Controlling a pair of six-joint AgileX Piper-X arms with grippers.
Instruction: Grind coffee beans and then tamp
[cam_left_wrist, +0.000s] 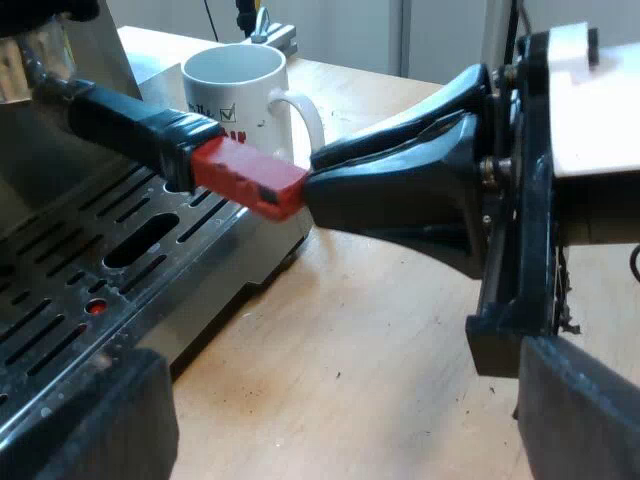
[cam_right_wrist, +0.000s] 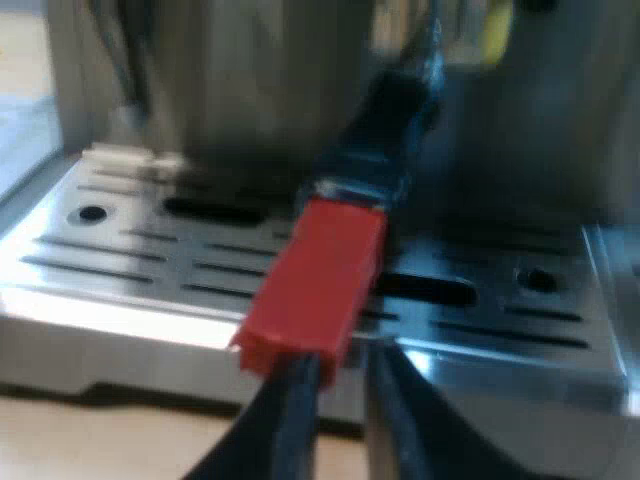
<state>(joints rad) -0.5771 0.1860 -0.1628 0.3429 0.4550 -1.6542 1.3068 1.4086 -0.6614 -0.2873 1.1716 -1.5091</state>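
Observation:
The metal holder's dark handle (cam_left_wrist: 130, 125) sticks out from the espresso machine's front over the drip tray (cam_left_wrist: 60, 300), ending in red (cam_left_wrist: 245, 178). My right gripper (cam_left_wrist: 310, 172) is at the very tip of that red end. In the right wrist view the red end (cam_right_wrist: 310, 280) lies just ahead of my right gripper (cam_right_wrist: 340, 365); the fingers stand a narrow gap apart and touch the tip, not around it. My left gripper (cam_left_wrist: 340, 420) hangs open over the wooden table beside the machine, with nothing between its fingers.
A white mug (cam_left_wrist: 235, 90) with printed marks stands on the table (cam_left_wrist: 380, 330) just beyond the red end, close to the machine's side. The slotted drip tray (cam_right_wrist: 130, 260) stretches under the handle. Bare wood lies under my left gripper.

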